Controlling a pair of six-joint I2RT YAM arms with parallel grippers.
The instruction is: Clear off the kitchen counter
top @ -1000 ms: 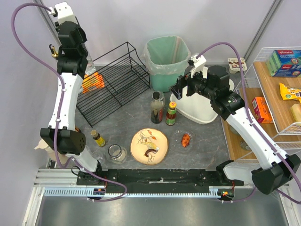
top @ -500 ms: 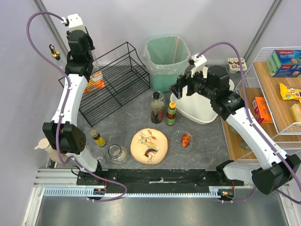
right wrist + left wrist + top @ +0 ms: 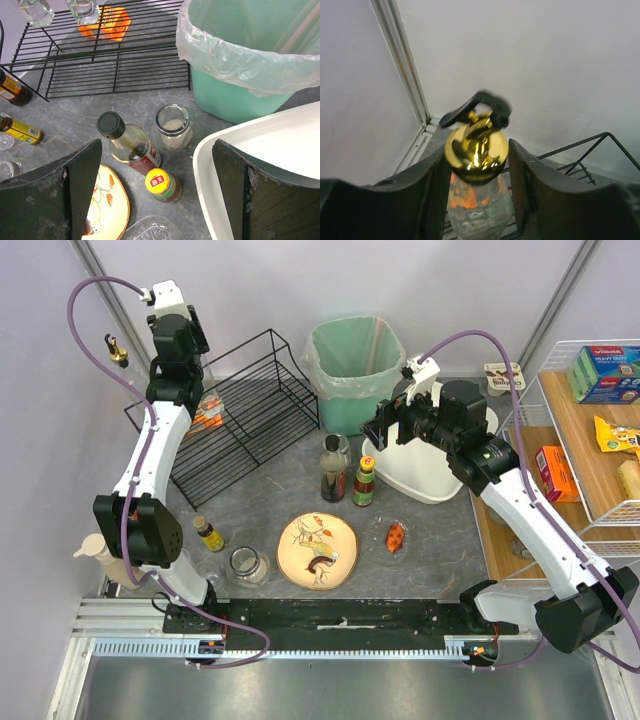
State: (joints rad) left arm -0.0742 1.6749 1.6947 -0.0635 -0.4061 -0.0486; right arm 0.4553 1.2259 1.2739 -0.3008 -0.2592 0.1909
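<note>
At the upper left of the overhead view, the left fingers [image 3: 432, 195] are opening around the gold cap of a glass bottle [image 3: 477, 165] at the upper-left end of the black wire rack [image 3: 250, 400]. That cap is round and glossy, so I judge the bottle could slip, or tip if it meets the wires off-balance. The dark mottled surface [image 3: 265, 495] fills the middle of the frame, carrying a plate [image 3: 318, 550], a tall sauce bottle [image 3: 333, 475] and other jars, so much clearing remains. Right of centre, the right fingers [image 3: 82, 185] hang spread wide and empty over that cluster, beside the white tub [image 3: 420, 480]. A careless descent could topple the bottles.
</note>
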